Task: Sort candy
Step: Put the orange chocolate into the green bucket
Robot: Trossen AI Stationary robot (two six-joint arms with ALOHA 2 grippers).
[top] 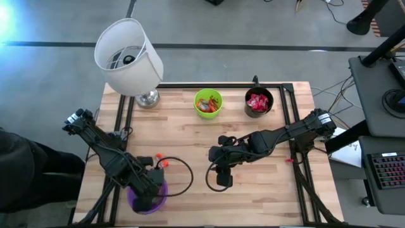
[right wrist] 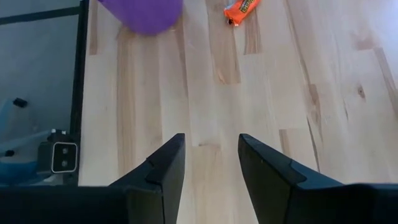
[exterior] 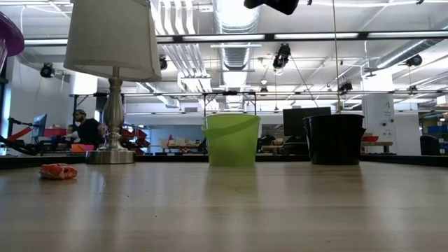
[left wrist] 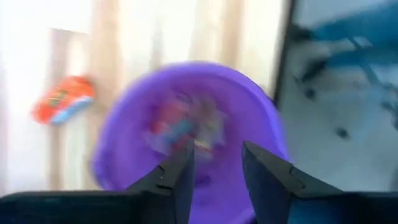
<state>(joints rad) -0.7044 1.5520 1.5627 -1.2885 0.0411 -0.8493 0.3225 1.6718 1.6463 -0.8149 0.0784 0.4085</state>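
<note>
Over the purple cup (top: 148,196) at the table's near left edge hangs the left gripper (left wrist: 214,165), its fingers spread with nothing between them. Inside the cup lies blurred candy in red, blue and pale wrappers (left wrist: 183,124); the pieces cannot be counted or told apart. Just beside the cup, on the bare wood, lies one orange packet (top: 161,163) with crinkled ends, flat on the table (its print is too small to read). More sweets fill the two cups at the far edge: orange and red ones in the green cup (top: 208,103), pink and red ones in the black cup (top: 258,102). From table height both cups hide their contents behind their walls. The right gripper (right wrist: 211,165) hovers over the middle of the table (top: 190,136), fingers apart and empty. A white lamp (top: 130,57) stands at the far left corner, its shade covering part of the boards from above.
</note>
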